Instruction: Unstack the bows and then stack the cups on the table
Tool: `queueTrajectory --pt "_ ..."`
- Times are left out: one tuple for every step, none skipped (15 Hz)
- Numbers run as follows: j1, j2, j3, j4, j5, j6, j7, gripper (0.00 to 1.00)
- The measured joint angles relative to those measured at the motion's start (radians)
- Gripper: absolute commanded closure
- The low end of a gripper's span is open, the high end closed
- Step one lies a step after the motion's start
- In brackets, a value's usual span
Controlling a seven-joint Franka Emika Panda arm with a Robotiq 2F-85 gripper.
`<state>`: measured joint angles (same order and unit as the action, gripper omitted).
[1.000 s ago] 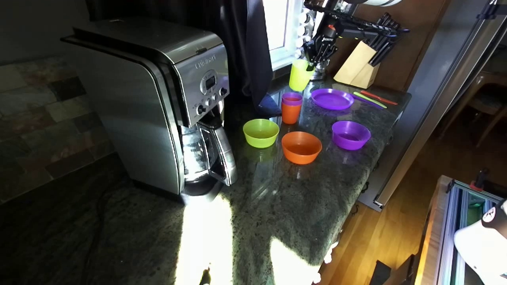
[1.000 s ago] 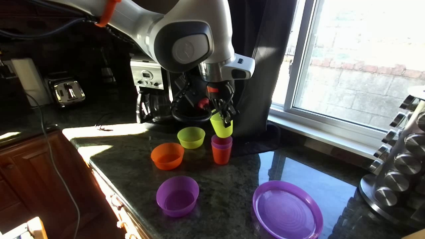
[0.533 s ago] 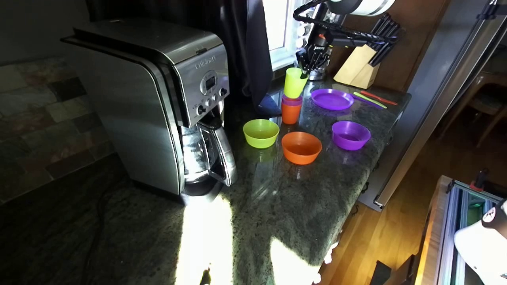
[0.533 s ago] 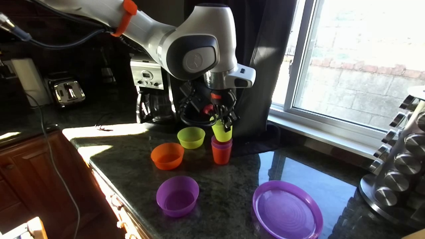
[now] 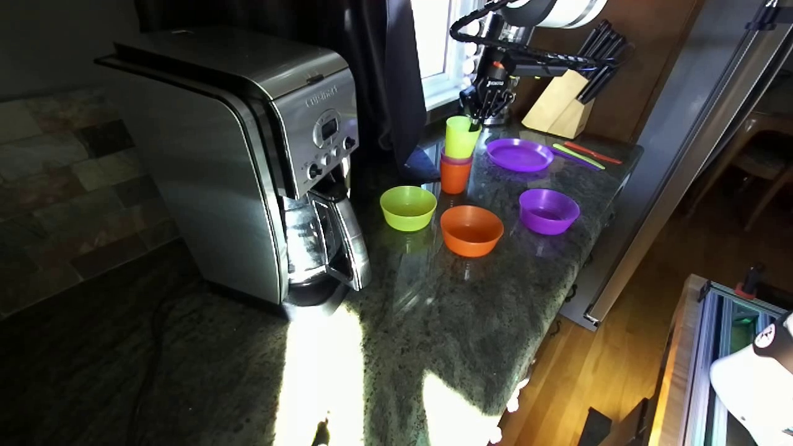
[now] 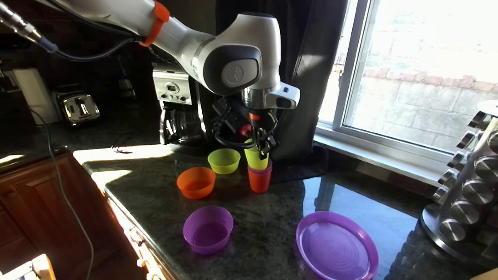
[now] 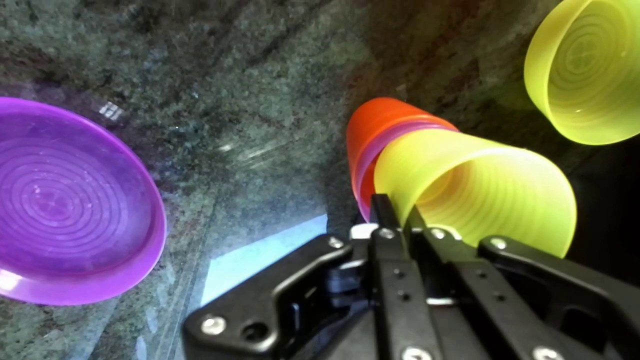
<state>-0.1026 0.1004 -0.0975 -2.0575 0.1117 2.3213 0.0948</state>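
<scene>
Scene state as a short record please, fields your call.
claw: shut on the wall of the lime-green cup
lime-green cup: tilted, base at the mouth of the purple cup; how far in, can't tell
purple cup: nested in the orange cup, rim showing
orange cup: bottom of the stack, on the countertop
unstacked, not nested: lime-green bowl, orange bowl, purple bowl
also there: purple plate, coffee maker, knife block
status: bowls separated; lime-green cup not yet released

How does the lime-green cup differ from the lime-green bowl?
The lime-green cup is taller than wide; the lime-green bowl is wider than tall. The cup is tilted, pinched by the claw; the bowl sits upright on the countertop. Both are lime-green and open-topped.
</scene>
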Motion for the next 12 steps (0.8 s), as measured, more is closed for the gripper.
queueTrajectory --pt "0.0 0.005 0.0 0.007 0.0 -0.011 0.0 0.76" --pt "0.0 0.01 0.0 0.013 0.0 -0.018 0.0 0.79" --pt "0.0 0.014 0.0 0.018 0.0 -0.027 0.0 0.6" --pt "0.0 0.018 0.0 0.021 0.0 -0.033 0.001 0.53" --pt "0.0 0.022 0.0 0.024 0.0 -0.038 0.001 0.44" --pt "0.0 0.025 0.0 0.028 -0.001 -0.043 0.001 0.38" --pt "0.0 0.028 0.0 0.032 -0.001 -0.046 0.001 0.29" --pt "0.0 0.03 0.0 0.034 -0.001 -0.047 0.002 0.22" --pt "0.0 0.03 0.0 0.036 -0.001 -0.047 0.002 0.14" --pt "0.0 0.03 0.0 0.037 -0.001 -0.047 0.002 0.07" --pt "0.0 0.029 0.0 0.038 -0.001 -0.047 0.002 0.01" --pt "0.0 0.027 0.0 0.038 -0.001 -0.047 0.002 0.0"
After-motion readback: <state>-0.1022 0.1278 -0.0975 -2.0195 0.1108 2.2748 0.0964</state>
